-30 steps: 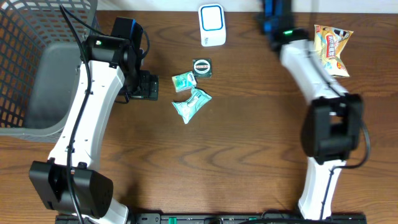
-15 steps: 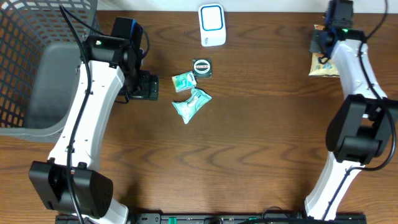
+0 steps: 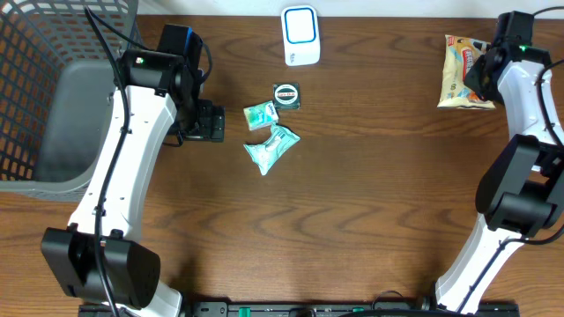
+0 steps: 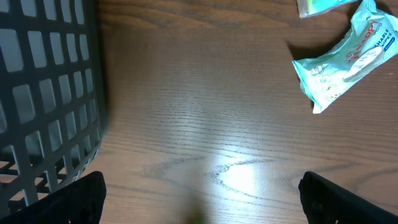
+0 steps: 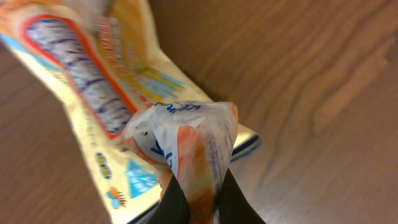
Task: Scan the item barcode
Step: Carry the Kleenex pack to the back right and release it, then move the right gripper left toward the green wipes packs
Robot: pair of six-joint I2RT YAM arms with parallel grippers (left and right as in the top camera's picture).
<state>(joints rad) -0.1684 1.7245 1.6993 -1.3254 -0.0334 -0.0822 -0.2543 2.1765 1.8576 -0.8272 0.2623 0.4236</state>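
Leftmost, a wire basket (image 3: 35, 53) sits at the tabletop (image 3: 352, 202) edge. Just beside it the left tool (image 4: 205, 199) hangs over bare wood, jaws spread wide and empty, near a teal packet (image 3: 271, 147). A white scanner (image 3: 300, 35) stands at the far edge (roughly centre). Far right, the right tool (image 5: 196, 202) is clamped tight on a small orange-and-white packet.

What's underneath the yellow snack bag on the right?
Only wooden table shows around the snack bag, below the packet pinched by the right tool. Whatever lies directly beneath is covered by the bag itself.
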